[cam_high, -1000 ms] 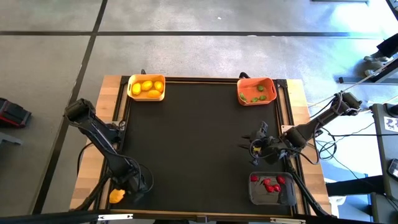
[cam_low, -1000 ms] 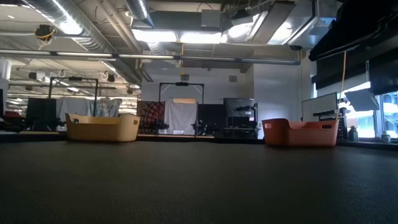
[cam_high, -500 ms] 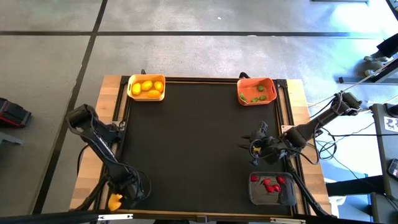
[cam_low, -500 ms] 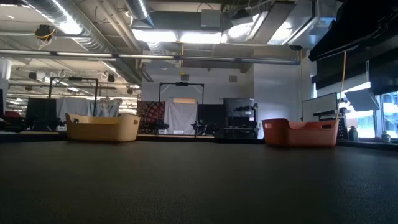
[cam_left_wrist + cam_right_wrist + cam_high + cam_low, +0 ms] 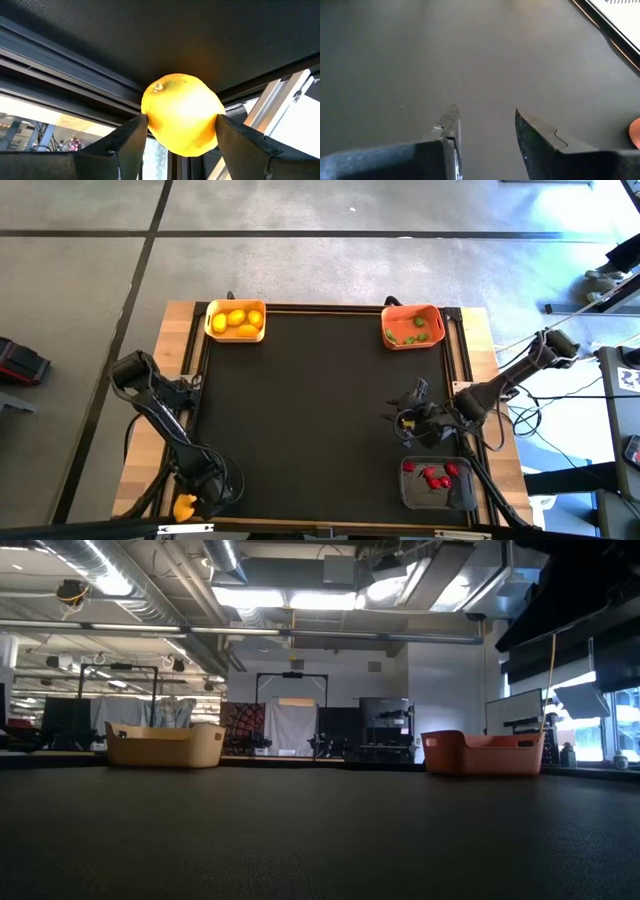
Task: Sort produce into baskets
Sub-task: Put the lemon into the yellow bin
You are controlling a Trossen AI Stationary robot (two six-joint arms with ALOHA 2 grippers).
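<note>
My left gripper is at the table's near left corner, outside the black mat, shut on a yellow lemon. The lemon also shows in the high view. My right gripper is open and empty over the mat's right part, just beyond the far side of the dark grey basket, which holds red pieces. The yellow basket with lemons stands on the mat's far left. The orange-red basket with green pieces stands on its far right. My left gripper pinches the lemon between its two fingers, one on each side of its widest part. The lemon's far end sticks out past the fingertips. Whether it rests on the table or hangs clear, I cannot tell.
The mat's raised dark frame and the wooden table edge run right beside the lemon. The mat's middle lies bare between the baskets. The two far baskets show in the low view, yellow and orange-red. Cables hang off the table's right side.
My left gripper has gone a little toward the table's near edge with the lemon still held between its fingers.
</note>
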